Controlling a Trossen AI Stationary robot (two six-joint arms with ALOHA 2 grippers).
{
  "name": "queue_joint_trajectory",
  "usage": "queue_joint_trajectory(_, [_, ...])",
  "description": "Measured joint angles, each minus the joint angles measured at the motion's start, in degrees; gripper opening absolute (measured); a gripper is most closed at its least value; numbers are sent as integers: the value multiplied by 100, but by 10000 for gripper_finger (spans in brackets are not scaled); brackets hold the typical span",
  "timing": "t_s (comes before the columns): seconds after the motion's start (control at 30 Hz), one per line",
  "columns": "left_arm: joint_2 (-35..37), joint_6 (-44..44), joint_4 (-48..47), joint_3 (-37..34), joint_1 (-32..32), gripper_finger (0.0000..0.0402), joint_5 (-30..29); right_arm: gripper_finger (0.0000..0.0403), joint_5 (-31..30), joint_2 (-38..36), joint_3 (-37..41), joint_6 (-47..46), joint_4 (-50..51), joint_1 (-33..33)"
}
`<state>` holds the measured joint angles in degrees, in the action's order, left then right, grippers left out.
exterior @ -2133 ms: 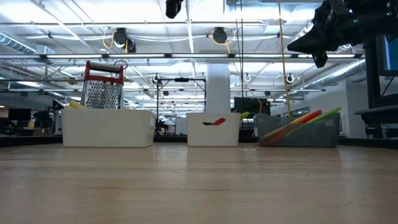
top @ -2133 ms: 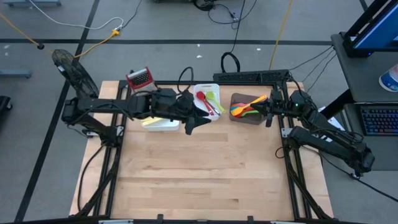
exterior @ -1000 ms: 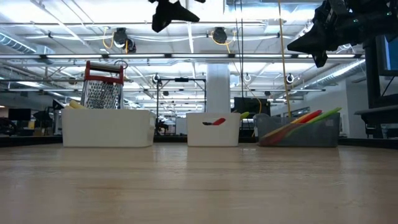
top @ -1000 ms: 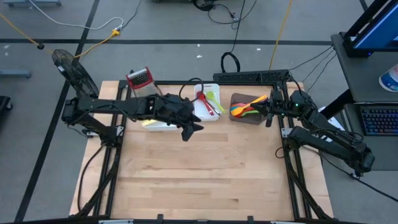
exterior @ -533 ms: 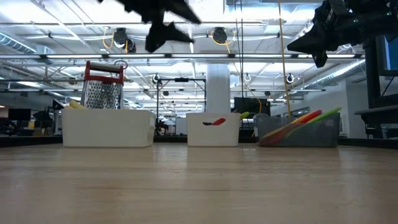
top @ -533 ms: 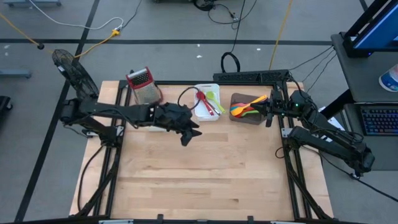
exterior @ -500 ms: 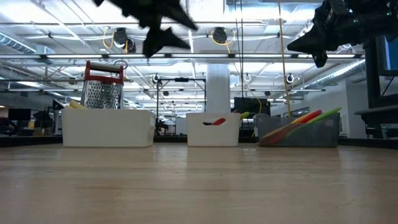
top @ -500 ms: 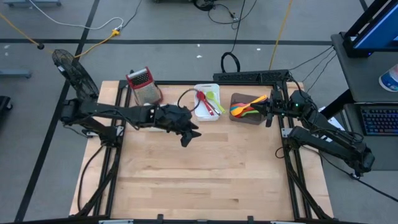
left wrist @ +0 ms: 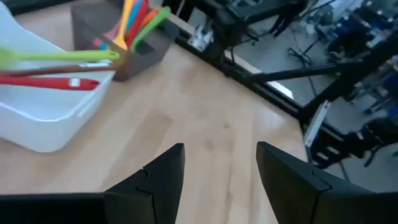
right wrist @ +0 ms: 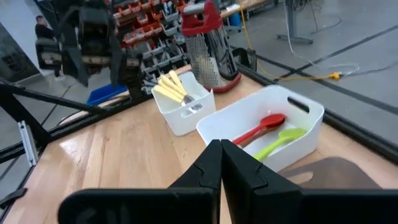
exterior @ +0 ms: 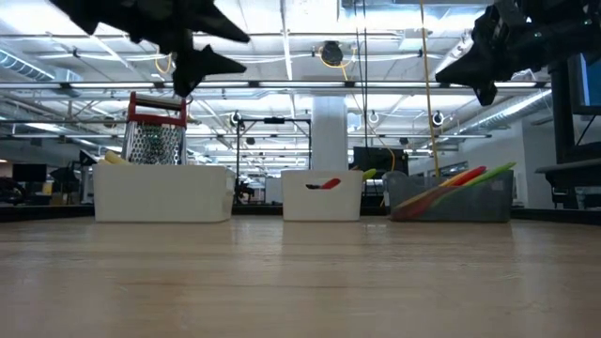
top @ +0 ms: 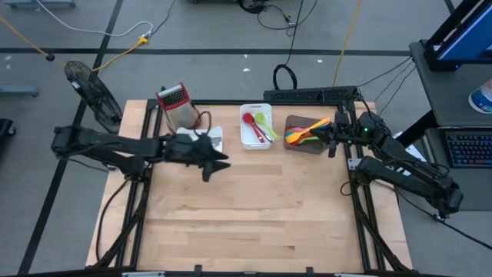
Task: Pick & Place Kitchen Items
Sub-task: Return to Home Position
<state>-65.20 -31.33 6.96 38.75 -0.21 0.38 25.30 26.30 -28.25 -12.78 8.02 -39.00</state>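
The left gripper hangs over the bench in the high view, near the far edge and left of centre, its arm stretched out long and low from the left side. The right gripper sits by the far right corner, just beside the brown tray, with its arm folded back. Along the far edge stand a box grater, a left white bin half covered by the left arm, a middle white bin holding a red spoon and a green spoon, and the brown tray packed with coloured utensils. In the low view both grippers hang high above the bench as dark shapes against the ceiling lights, so their fingers are hard to read there; orange and green handles lean out of the tray. The left wrist view shows its two fingers apart with nothing between them, over bare wood. The right wrist view shows its fingers pressed together and empty; cream sticks lie in the left white bin, and the two spoons lie side by side in the middle one.
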Motion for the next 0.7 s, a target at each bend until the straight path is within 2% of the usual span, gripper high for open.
queue_joint_trajectory(0.27, [1325, 244, 187, -884, -250, 205, -845, 0, -7, -30, 2, -159, 54, 7])
queue_joint_trajectory(0.43, [2120, 249, 529, -1444, -430, 205, -978, 0, -301, -125, 2, -448, 66, 4])
queue_joint_trajectory(0.7, [3025, 486, 987, -2280, -726, 205, -1342, 0, -293, -428, 2, -875, 212, 4])
